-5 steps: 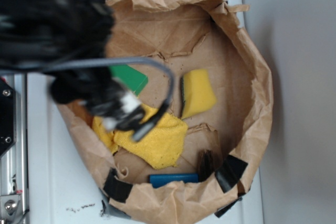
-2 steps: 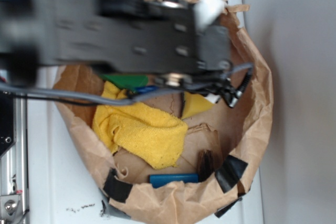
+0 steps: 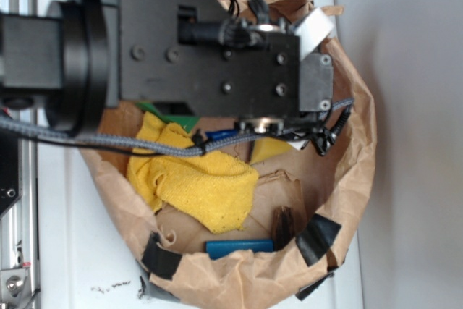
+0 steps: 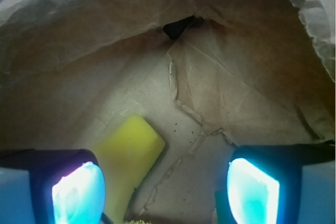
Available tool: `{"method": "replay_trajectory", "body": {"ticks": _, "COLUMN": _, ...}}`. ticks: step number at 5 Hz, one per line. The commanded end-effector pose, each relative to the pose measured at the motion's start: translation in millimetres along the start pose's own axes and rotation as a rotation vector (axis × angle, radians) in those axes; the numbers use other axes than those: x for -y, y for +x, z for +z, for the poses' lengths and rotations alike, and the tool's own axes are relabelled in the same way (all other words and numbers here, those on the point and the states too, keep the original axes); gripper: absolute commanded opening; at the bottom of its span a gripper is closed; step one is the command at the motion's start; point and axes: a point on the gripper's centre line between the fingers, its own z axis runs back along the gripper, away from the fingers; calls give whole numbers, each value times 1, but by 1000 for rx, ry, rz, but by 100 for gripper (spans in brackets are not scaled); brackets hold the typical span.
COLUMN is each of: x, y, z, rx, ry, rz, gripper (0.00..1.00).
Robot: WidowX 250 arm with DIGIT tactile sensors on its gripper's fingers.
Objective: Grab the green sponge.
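The green sponge (image 4: 131, 156) shows as a green edge on the brown paper floor of the bag, just left of my right fingertip. In the exterior view only a green corner of the sponge (image 3: 269, 148) peeks out below the black arm. My gripper (image 4: 165, 192) is open above the bag floor, its glowing pads wide apart, with the sponge beside the right one and nothing held. In the exterior view the gripper itself is hidden under the arm's body.
The crumpled paper bag wall (image 3: 358, 128) rings the work area. Inside lie a yellow terry cloth (image 3: 199, 182), a yellow foam sponge (image 3: 177, 117), a blue bar (image 3: 239, 246) and a dark brush (image 3: 283, 223). White surface (image 3: 87, 251) lies outside.
The arm has swung right from the bag's left side to over its middle, covering the yellow sponge and uncovering the yellow cloth.
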Motion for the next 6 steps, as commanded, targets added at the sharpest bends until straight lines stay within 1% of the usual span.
{"method": "replay_trajectory", "body": {"ticks": 1, "x": -5, "y": 3, "z": 6, "rx": 32, "ry": -93, "rz": 17, "gripper": 100}}
{"method": "replay_trajectory", "body": {"ticks": 2, "x": -12, "y": -11, "z": 0, "rx": 5, "ry": -104, "rz": 17, "gripper": 100}}
{"method": "replay_trajectory", "body": {"ticks": 3, "x": -12, "y": -20, "z": -11, "rx": -6, "ry": -125, "rz": 9, "gripper": 100}}
{"method": "replay_trajectory", "body": {"ticks": 4, "x": 1, "y": -23, "z": -14, "rx": -11, "ry": -149, "rz": 19, "gripper": 100}}
{"method": "replay_trajectory", "body": {"ticks": 5, "x": 23, "y": -18, "z": -23, "rx": 11, "ry": -124, "rz": 66, "gripper": 100}}
{"method": "replay_trajectory", "body": {"ticks": 6, "x": 35, "y": -9, "z": -36, "rx": 72, "ry": -101, "rz": 63, "gripper": 100}}
